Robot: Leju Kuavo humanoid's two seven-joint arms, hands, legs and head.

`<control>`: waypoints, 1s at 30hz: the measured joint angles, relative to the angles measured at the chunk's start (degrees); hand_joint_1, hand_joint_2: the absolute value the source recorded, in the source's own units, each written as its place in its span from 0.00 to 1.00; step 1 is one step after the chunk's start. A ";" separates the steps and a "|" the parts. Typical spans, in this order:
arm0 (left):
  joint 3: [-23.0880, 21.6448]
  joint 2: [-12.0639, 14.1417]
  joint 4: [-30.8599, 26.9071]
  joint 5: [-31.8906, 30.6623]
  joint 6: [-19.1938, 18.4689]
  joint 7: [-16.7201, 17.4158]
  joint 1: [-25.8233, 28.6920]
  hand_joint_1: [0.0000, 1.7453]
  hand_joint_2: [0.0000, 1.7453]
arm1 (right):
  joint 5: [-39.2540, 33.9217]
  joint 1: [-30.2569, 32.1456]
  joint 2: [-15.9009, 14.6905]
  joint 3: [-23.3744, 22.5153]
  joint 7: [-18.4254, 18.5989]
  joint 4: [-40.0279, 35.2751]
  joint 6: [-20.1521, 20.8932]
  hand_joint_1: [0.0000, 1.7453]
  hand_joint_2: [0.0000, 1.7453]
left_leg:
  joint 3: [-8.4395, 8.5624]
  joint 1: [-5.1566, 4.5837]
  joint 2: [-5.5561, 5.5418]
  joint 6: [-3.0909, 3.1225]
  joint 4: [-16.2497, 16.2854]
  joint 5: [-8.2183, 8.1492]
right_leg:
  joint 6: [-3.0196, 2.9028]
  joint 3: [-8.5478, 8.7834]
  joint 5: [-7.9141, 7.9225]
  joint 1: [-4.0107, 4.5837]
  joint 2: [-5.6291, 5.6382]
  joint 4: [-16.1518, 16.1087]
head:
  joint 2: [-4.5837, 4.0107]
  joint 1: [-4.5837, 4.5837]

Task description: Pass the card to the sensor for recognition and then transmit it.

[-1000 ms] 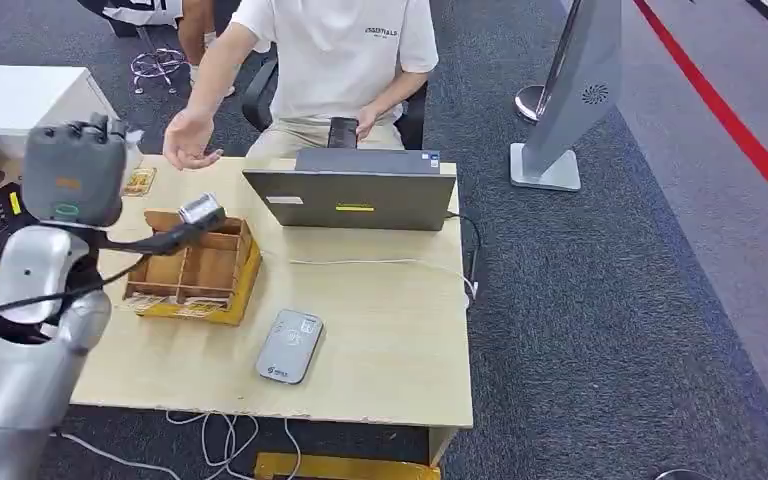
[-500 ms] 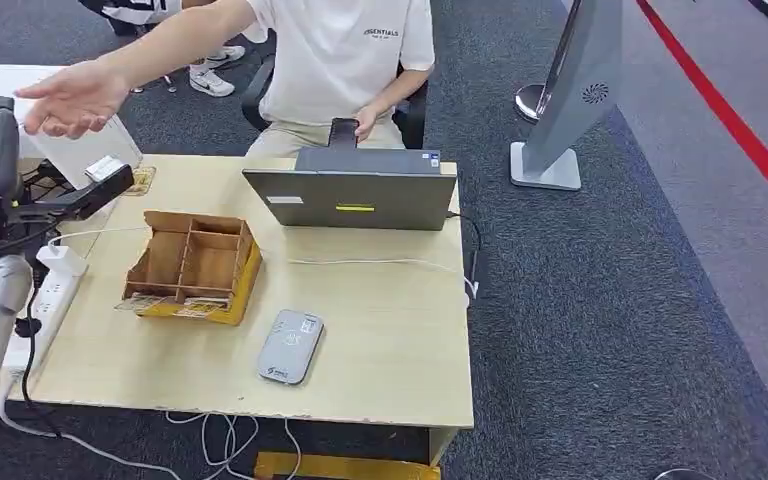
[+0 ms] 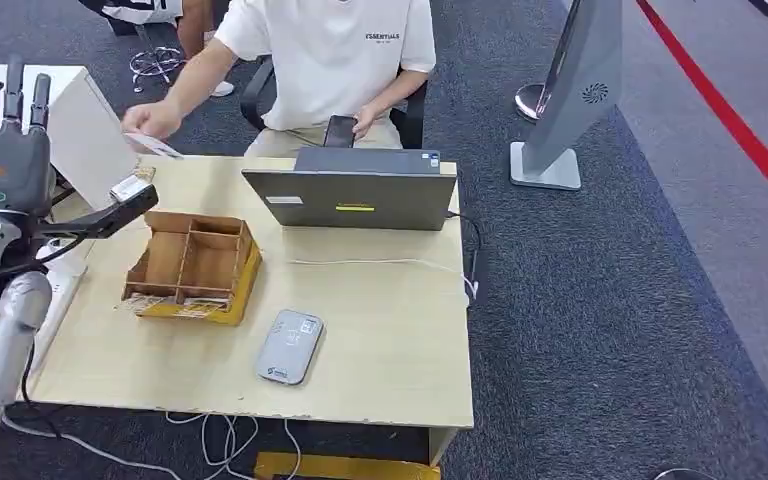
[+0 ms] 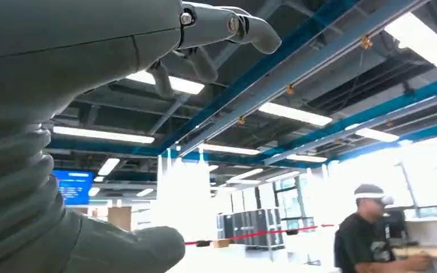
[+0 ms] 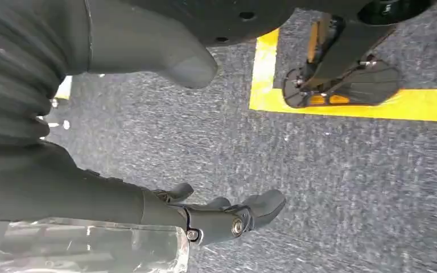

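In the head view my left hand (image 3: 5, 160) is raised at the table's left edge, fingers upright and spread, thumb pointing toward the cardboard box; it holds nothing. The left wrist view shows that hand (image 4: 62, 68) against the ceiling, bare between thumb and fingers. A seated person's hand (image 3: 145, 120) holds a white card (image 3: 165, 148) just above the table's far left corner, a short way beyond my thumb. The grey card sensor (image 3: 289, 346) lies near the table's front edge. My right hand (image 5: 62, 193) hangs over the carpet, fingers loosely apart, holding nothing.
A compartmented cardboard box (image 3: 195, 265) with cards stands left of centre. A grey laptop (image 3: 355, 195) sits at the far edge with a white cable trailing right. A power strip (image 3: 55, 290) lies under my left arm. A white cabinet (image 3: 85, 130) and a grey stand (image 3: 570, 100) flank the table.
My left hand shifted a little at the table's left edge and opened. The person's hand reached over to it, then drew back and now holds a white card.
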 joint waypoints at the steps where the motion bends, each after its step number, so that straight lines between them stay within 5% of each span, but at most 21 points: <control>1: 0.00 -0.26 -1.55 0.63 0.29 -0.72 1.39 0.00 1.00 | -0.26 0.07 0.00 0.00 0.59 0.00 0.00 0.00 1.00 | 0.01 0.00 0.01 0.01 0.00 -0.01 | 0.00 0.00 -0.01 0.00 0.01 0.00 | 0.00 -0.02; 10: -3.21 -0.35 -21.64 -0.05 1.68 -3.76 22.28 0.00 1.00 | -2.97 1.45 0.17 -0.39 3.19 0.44 0.00 0.00 1.00 | 0.01 -0.01 0.08 0.04 0.00 -0.25 | 0.01 -0.05 -0.27 0.00 0.06 -0.01 | 0.00 -0.02; 14: -3.96 0.46 -25.17 -0.09 1.64 -3.78 25.93 0.00 1.00 | -2.97 1.51 0.22 -0.48 3.28 0.72 0.00 0.00 1.00 | -0.01 0.00 0.04 0.05 -0.01 -0.26 | 0.01 -0.02 -0.30 0.00 -0.03 -0.01 | 0.00 0.00; 24: -5.36 3.54 -26.90 -3.86 2.77 -4.77 36.33 0.00 1.00 | -3.65 1.73 0.33 -0.57 3.21 1.27 0.00 0.00 1.00 | 0.04 -0.01 0.06 0.04 -0.03 -0.35 | 0.01 0.02 -0.32 0.00 0.00 -0.01 | 0.00 0.00; 30: -5.35 2.75 -17.93 -9.01 8.94 -2.95 36.05 0.00 1.00 | -2.56 1.31 0.33 -0.48 1.61 1.27 0.00 0.00 1.00 | 0.06 0.00 0.02 0.04 -0.04 -0.34 | 0.02 0.05 -0.33 0.00 -0.07 -0.01 | 0.00 -0.02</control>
